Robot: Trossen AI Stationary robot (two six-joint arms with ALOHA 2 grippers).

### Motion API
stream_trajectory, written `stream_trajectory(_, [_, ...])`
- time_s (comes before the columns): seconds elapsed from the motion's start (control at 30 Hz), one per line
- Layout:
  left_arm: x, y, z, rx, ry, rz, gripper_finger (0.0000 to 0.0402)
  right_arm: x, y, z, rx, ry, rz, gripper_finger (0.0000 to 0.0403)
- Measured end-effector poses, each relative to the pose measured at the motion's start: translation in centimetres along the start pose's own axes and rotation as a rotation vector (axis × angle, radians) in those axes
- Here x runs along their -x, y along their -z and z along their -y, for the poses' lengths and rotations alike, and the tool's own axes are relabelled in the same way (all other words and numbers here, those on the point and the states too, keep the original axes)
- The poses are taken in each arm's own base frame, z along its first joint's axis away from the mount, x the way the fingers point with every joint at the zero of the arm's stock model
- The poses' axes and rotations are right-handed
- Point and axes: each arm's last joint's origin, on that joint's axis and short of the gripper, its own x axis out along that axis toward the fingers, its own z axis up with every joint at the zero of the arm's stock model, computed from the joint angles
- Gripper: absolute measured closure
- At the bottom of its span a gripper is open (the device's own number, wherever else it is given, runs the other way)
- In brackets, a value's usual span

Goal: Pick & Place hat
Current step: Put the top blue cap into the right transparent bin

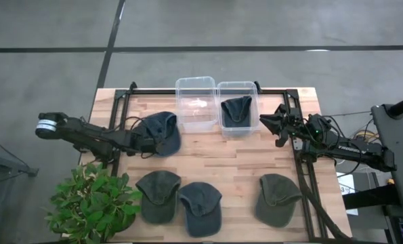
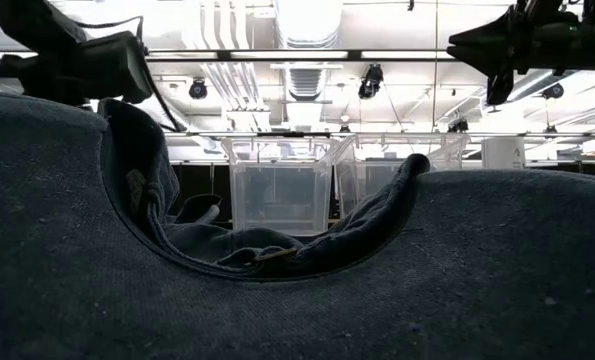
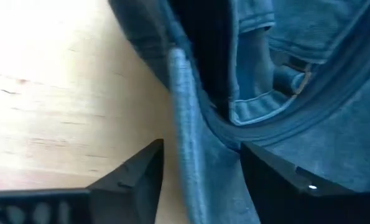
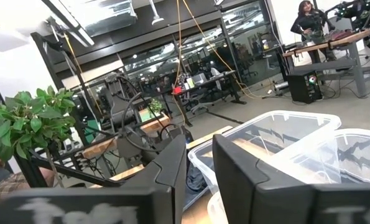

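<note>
Filling the low view: denim cap fabric (image 2: 297, 290), right against the lens, strap and buckle showing in the curve of its back opening. Beyond it, two clear bins.

Landmark: left clear bin (image 1: 195, 103) at the far edge of the wooden table (image 1: 215, 152).
- Just beside the left clear bin, on its right and touching: right clear bin (image 1: 238, 107), holding one dark cap (image 1: 236, 110).
- Just left of the left clear bin, on the table: blue-grey cap (image 1: 162, 131), crown up.
- At that cap's edge away from the bin: left gripper (image 1: 147, 144), low on the table. In its wrist view, fingers (image 3: 135, 180) spread wide on either side of the cap's rim (image 3: 191, 162), not pressed shut; firm hold cannot be told.
- Well right of the left clear bin, past the right bin: right gripper (image 1: 277, 123), raised above the table, nothing between its fingers (image 4: 172, 165), narrow gap between them.
- On the near side of the table from the left clear bin: three more caps in a row, dark green (image 1: 157, 195), blue (image 1: 201, 205) overlapping it, olive (image 1: 278, 197) apart to the right.
- Off the near left corner: leafy plant (image 1: 93, 202).
</note>
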Motion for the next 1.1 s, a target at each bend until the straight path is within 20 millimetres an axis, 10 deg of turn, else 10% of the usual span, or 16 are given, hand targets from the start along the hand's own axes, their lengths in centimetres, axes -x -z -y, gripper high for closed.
stream_trajectory(0.3, [-0.1,-0.2,-0.2,-0.021,0.023,0.039,0.0385,0.0,0.0,0.0,0.0,0.0,0.0,0.033])
stream_trajectory(0.63, [2.8,-1.6,-0.3,-0.051,0.132,0.026,0.0397,0.0,0.0,0.0,0.0,0.0,0.0,0.0336])
stream_trajectory(1.1, [13.5,-6.8,2.3,-0.189,0.129,0.254,0.0399,0.0,0.0,0.0,0.0,0.0,0.0,0.0337])
